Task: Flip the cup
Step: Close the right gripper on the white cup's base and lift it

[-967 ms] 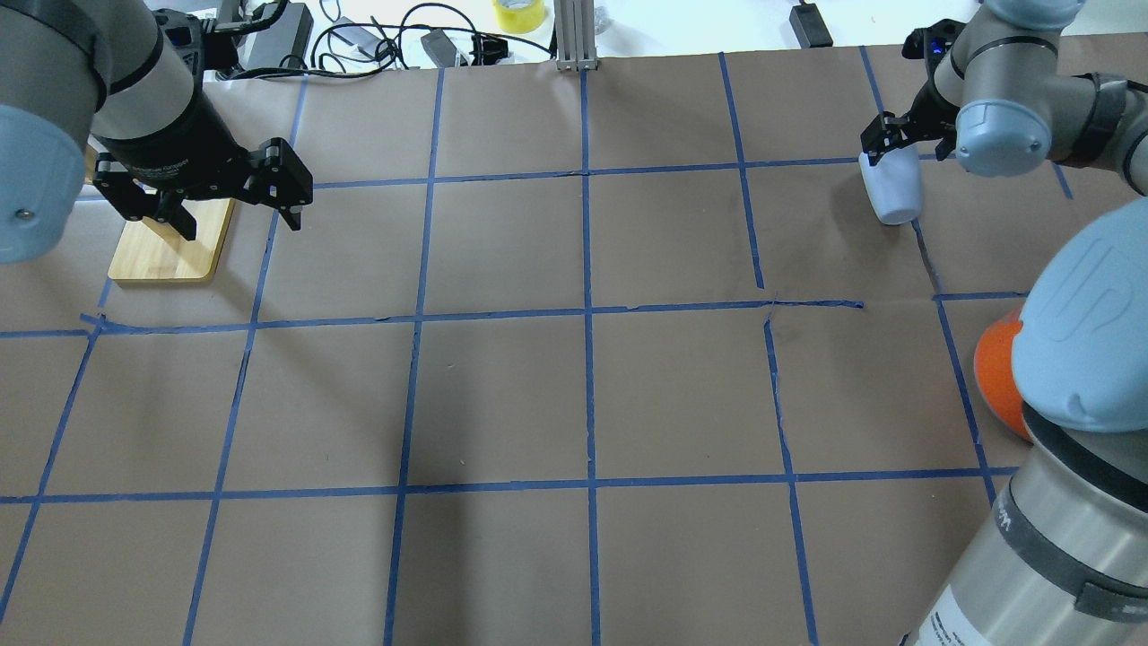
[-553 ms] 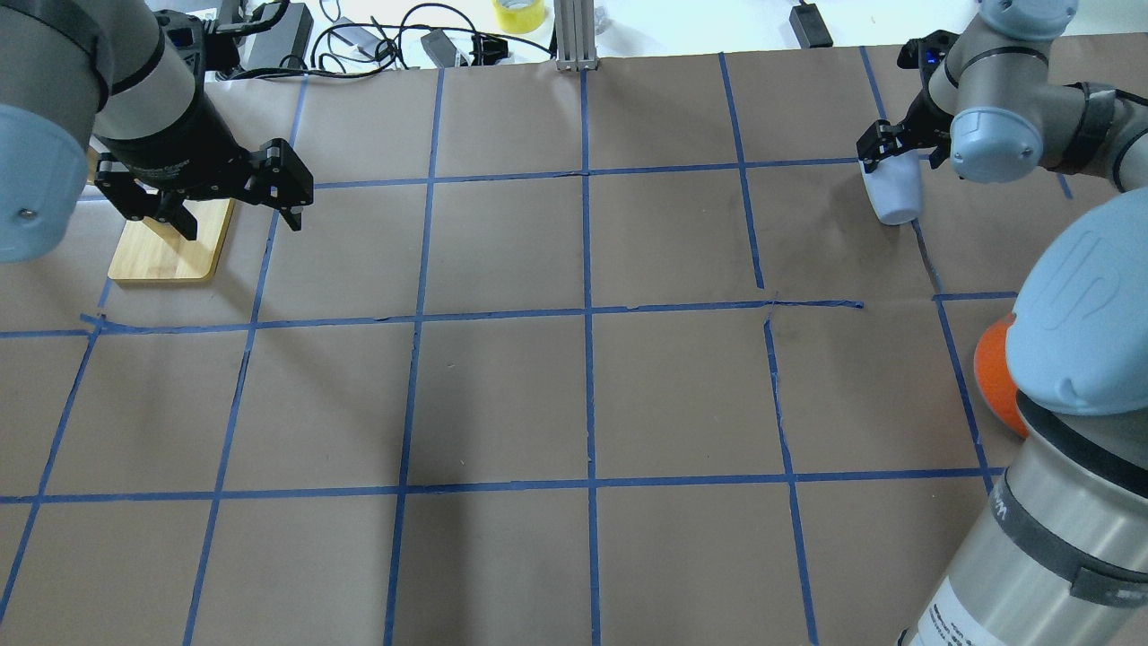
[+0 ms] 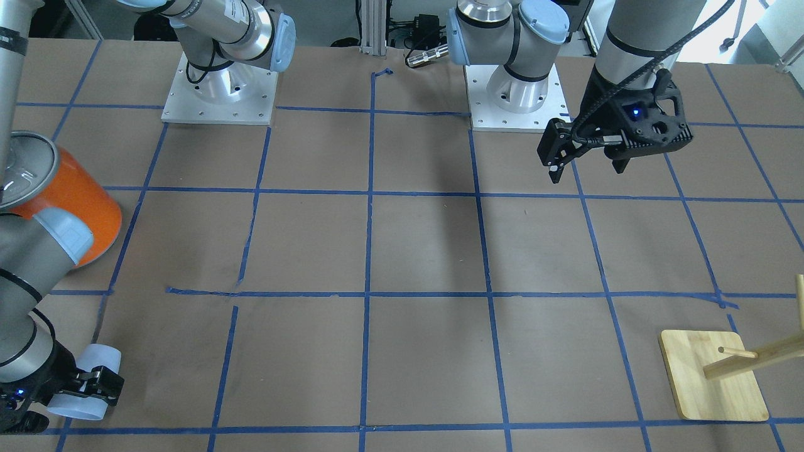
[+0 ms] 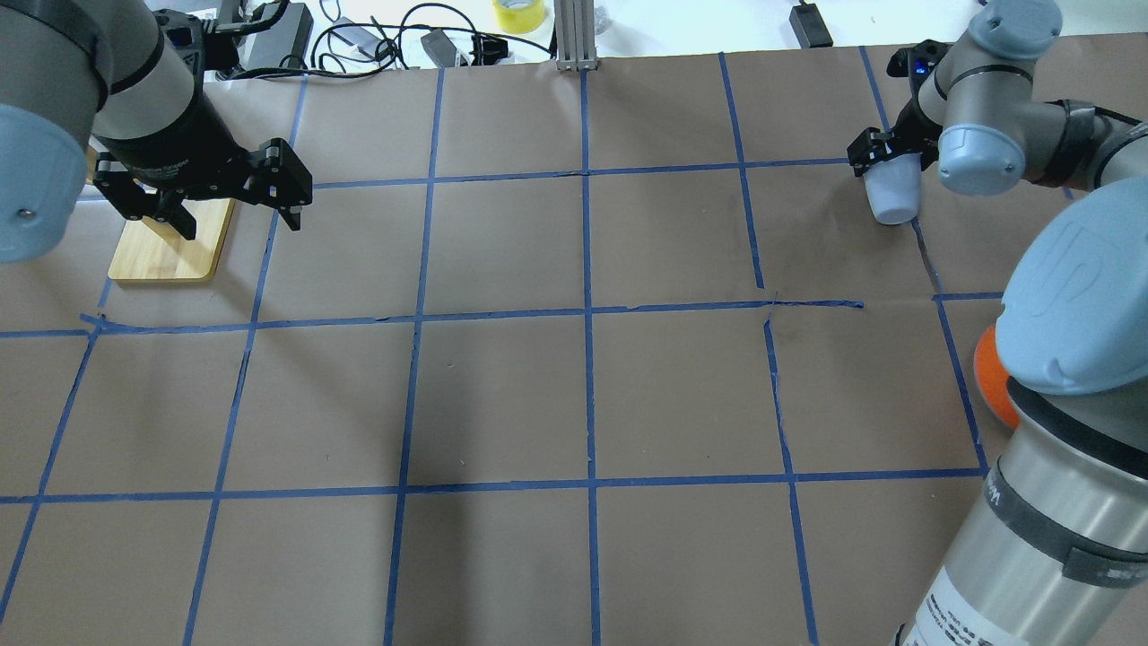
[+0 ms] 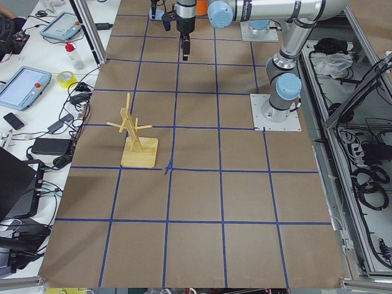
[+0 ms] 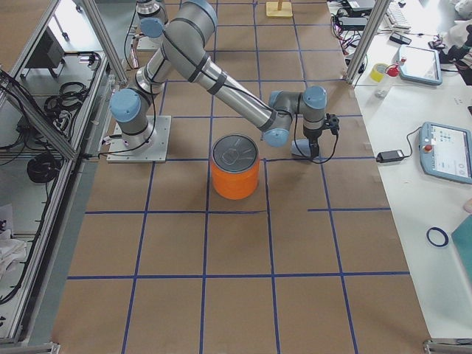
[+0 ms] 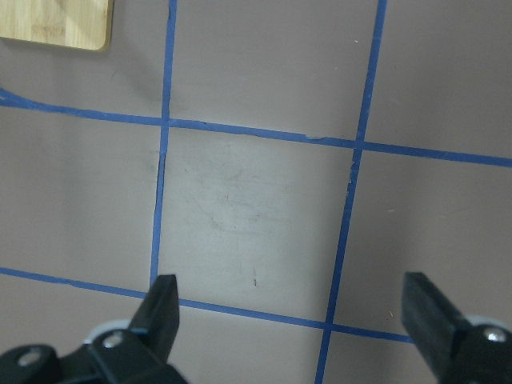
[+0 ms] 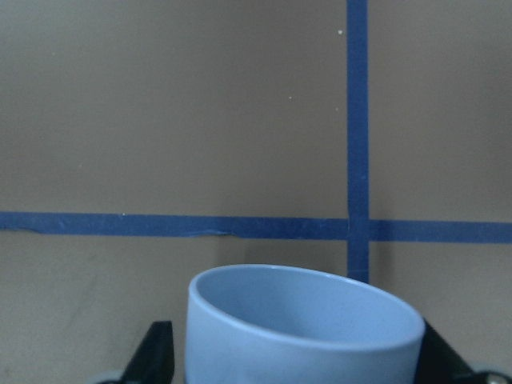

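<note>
The cup (image 4: 890,194) is a small pale blue-grey tumbler at the far right of the table. My right gripper (image 4: 883,167) is open around its sides, low over the paper. The front-facing view shows the cup (image 3: 85,382) at the lower left between the right gripper's fingers. In the right wrist view the cup's open rim and bluer inside (image 8: 304,324) sit between the fingers. My left gripper (image 4: 235,205) is open and empty, raised over the far left of the table. It also shows in the front-facing view (image 3: 587,166) and the left wrist view (image 7: 292,320).
A large orange can (image 3: 69,198) with a silver lid stands near the right arm, also seen in the exterior right view (image 6: 234,171). A wooden peg stand on a bamboo base (image 4: 170,244) is at the far left. Cables and a tape roll (image 4: 518,13) lie beyond the table's far edge.
The right wrist has come down a little around the cup, and the cup has not moved. The left arm has not moved.
</note>
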### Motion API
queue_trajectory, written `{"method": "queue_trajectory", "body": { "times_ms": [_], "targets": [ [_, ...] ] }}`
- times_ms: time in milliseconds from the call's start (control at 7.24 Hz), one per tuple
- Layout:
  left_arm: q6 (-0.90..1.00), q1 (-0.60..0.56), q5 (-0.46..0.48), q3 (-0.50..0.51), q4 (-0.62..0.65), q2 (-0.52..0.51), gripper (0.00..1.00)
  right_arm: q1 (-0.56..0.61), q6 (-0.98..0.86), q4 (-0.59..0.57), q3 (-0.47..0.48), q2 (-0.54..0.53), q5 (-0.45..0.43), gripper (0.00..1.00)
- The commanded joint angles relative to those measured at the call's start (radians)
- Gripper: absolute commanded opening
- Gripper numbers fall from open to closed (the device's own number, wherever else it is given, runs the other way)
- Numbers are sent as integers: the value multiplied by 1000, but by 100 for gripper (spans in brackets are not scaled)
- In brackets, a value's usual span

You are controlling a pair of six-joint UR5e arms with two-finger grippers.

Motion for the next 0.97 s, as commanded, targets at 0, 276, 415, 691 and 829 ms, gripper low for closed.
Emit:
{"method": "queue_trajectory", "body": {
  "times_ms": [0,276,415,691,829],
  "targets": [
    [-1,8,-2,2,7,-4,100,0,1,-1,1,12,9,100],
    [-1,8,-4,6,7,-8,100,0,-1,15,1,4,3,54],
    [0,8,4,6,5,1,100,2,-2,40,2,-2,1,33],
    [-1,10,1,5,18,-5,100,6,-3,199,4,-51,-17,0],
    [0,10,4,2,24,-5,100,11,-4,263,-4,-67,-16,0]
  ]
}}
